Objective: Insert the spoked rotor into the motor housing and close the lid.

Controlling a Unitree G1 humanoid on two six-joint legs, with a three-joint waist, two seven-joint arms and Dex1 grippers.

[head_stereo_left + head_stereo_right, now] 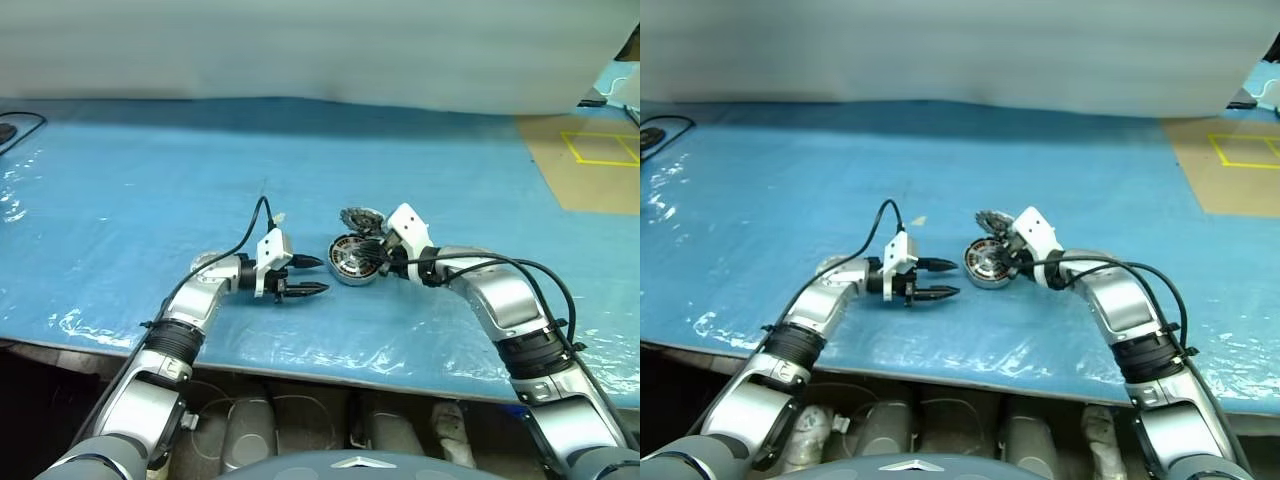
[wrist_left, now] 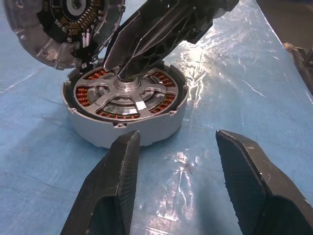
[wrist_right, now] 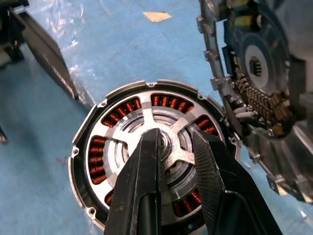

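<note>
The motor housing [image 2: 156,128] lies flat on the blue table, its copper windings showing. Inside it sits the spoked rotor [image 3: 124,139], silver spokes up. The lid [image 3: 254,83] stands open on the housing's far rim, its inner side showing. My right gripper [image 3: 175,134] reaches in from the right and is shut on the rotor's hub; it also shows in the left eye view [image 1: 375,258]. My left gripper [image 1: 310,275] hovers just left of the housing, pointing at it, open and empty, with its fingers [image 2: 117,181] short of the wall.
The blue plastic sheet [image 1: 150,200] covers the table; its front edge runs close below both arms. A brown board with a yellow tape square [image 1: 600,150] lies at the far right. A black cable [image 1: 20,128] lies at the far left.
</note>
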